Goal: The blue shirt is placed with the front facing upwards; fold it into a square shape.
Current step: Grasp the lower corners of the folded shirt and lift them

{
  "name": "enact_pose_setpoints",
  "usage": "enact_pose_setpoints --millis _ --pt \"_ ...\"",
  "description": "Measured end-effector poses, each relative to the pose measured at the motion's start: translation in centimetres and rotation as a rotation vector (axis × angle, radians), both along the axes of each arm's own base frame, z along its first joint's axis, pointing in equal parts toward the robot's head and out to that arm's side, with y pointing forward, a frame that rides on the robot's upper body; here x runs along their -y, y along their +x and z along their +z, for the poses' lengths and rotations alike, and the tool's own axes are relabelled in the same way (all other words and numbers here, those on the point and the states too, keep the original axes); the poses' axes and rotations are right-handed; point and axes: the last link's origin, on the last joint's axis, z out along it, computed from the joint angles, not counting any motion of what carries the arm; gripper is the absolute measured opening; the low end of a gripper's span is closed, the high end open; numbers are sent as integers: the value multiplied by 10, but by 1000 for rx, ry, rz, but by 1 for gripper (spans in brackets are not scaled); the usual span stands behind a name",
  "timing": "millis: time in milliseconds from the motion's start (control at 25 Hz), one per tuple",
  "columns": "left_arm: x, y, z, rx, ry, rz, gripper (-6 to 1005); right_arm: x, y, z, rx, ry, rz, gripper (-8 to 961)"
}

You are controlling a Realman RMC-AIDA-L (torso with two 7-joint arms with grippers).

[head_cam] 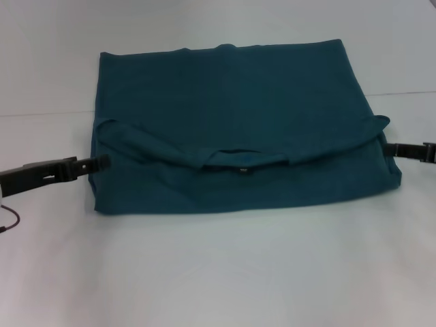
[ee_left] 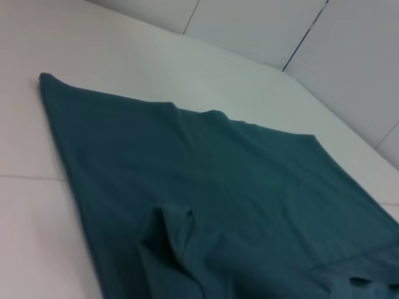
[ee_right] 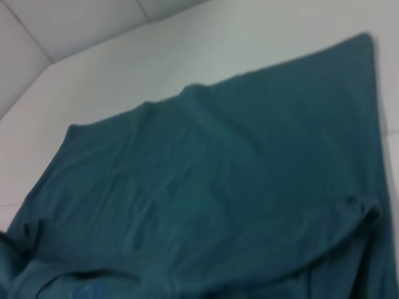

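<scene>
The blue shirt lies on the white table, folded into a broad rectangle. An upper layer ends in a sagging curved edge across the near half, and the collar band with its small dark label sits at the middle front. My left gripper sits low at the shirt's left side edge, its tip touching the cloth. At the right side edge, just below the folded corner, is my right gripper. Both wrist views show only the shirt spread out close by, with neither arm's gripper in them.
The white table extends in front of and around the shirt. A seam line crosses the table at the far side. A thin cable loop hangs by the left arm at the frame's left edge.
</scene>
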Motion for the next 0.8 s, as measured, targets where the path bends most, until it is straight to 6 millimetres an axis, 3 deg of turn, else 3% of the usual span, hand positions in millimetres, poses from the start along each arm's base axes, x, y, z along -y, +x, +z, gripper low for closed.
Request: enact_pose_setpoints --millis 280,800 --pt "5 -4 -8 -42 -20 -16 856 10 7 -6 7 -56 -45 769" --pt "5 -5 -13 -52 -27 -9 858 -7 -2 -31 88 -46 -37 766"
